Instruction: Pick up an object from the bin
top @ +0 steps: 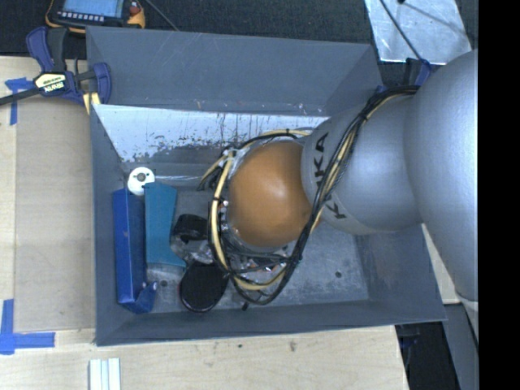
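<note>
Camera view: smooth black oval beside flat teal slab.

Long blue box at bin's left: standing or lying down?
Lying down. The blue box stretches lengthwise along the left wall of the bin, teal box beside it.

Black handheld unit with a display, cable behind it, silver sheet
</note>
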Robot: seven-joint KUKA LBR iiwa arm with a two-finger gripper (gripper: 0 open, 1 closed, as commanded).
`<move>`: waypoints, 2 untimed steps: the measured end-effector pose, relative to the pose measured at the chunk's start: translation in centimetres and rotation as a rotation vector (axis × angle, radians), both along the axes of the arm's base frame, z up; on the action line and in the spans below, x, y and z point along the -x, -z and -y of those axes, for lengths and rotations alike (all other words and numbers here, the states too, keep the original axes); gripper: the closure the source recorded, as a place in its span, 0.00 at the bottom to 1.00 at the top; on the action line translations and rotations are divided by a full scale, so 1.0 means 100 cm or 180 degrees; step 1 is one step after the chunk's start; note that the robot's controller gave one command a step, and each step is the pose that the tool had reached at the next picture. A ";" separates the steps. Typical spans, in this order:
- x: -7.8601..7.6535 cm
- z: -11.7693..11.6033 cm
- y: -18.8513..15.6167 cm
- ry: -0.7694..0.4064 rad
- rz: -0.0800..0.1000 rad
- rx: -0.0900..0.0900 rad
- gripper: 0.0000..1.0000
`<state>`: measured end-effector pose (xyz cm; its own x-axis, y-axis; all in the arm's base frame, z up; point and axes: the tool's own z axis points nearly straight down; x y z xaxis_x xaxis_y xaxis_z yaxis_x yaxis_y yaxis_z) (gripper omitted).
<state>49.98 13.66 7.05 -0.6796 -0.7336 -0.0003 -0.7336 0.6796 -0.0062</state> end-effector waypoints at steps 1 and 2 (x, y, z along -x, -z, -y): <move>0.007 -0.026 -0.002 -0.0162 0.0024 0.0021 1.00; 0.007 -0.026 -0.002 -0.0159 0.0023 0.0021 1.00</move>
